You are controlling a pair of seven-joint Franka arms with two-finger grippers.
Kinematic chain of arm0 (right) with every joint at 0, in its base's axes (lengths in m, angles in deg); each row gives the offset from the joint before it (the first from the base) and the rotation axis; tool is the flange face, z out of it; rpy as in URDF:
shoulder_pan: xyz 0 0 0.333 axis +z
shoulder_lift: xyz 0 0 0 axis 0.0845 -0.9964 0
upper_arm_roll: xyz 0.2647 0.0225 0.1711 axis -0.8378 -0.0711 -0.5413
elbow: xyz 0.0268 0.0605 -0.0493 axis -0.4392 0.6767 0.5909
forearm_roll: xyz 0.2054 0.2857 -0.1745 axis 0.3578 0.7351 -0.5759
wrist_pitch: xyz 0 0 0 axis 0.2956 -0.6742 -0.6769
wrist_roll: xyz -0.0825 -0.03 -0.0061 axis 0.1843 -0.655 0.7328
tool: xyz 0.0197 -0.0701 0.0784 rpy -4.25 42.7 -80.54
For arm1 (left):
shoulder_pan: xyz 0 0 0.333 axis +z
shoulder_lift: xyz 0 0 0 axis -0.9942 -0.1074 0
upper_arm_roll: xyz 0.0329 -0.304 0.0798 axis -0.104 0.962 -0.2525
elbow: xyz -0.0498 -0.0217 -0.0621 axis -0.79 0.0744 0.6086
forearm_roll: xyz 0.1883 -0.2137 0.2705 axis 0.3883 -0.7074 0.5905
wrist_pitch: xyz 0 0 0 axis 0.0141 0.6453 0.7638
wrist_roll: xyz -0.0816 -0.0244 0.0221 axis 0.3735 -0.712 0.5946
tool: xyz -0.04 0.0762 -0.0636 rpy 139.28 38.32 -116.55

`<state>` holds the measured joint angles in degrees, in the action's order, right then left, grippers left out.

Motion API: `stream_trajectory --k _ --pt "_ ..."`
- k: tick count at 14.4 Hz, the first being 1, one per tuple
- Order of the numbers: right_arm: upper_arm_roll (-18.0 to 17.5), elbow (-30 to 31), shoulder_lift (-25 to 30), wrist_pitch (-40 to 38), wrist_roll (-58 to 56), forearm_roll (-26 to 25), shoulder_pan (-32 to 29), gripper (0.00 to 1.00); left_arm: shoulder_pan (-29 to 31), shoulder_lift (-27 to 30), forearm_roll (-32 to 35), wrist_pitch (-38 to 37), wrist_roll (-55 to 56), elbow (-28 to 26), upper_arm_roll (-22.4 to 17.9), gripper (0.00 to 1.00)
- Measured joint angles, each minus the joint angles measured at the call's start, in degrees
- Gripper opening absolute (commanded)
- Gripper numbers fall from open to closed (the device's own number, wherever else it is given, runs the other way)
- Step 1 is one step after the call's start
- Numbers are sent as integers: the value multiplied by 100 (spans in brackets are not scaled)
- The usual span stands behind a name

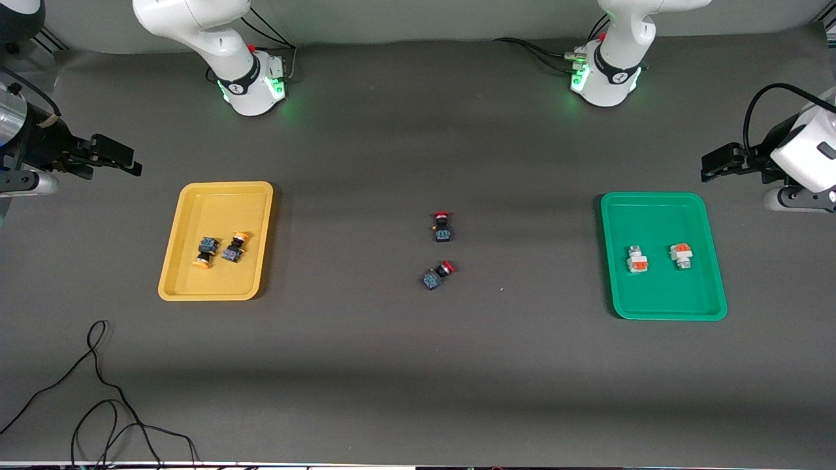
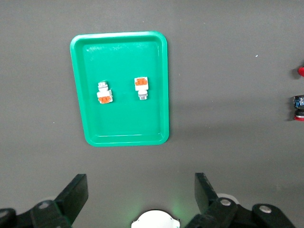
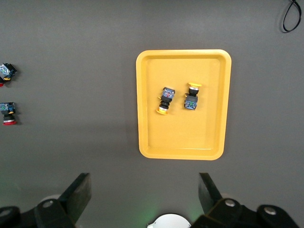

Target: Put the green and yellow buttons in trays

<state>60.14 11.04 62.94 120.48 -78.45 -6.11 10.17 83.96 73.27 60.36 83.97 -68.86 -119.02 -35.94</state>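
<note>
Judging by the layout, little is left to spoil: two yellow buttons (image 1: 220, 250) lie in the yellow tray (image 1: 171, 274) at nine o'clock, two green buttons (image 1: 659, 257) in the green tray (image 1: 712, 287) at three o'clock. The left gripper (image 2: 140, 197) and right gripper (image 3: 142, 197) are spread, empty, parked over the worktop (image 1: 418, 378) ends. Red buttons (image 1: 441, 251) at centre could be wrongly fetched.

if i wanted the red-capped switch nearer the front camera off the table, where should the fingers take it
Grip the red-capped switch across its black-and-blue body, coming straight down from above. It lies on its side on the open table, turned at a slant with the red cap pointing toward the arms' bases, so the fingers should probably turn to close across the body's flat sides, not along its length. The other red-capped switch lies apart, leaving room.
</note>
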Motion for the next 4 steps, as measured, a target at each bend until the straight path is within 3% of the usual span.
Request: stream_trajectory --k 4 --pt "-31 -72 0 -3 400 30 12 100 0 -4 -1 12 0 0 -1 100"
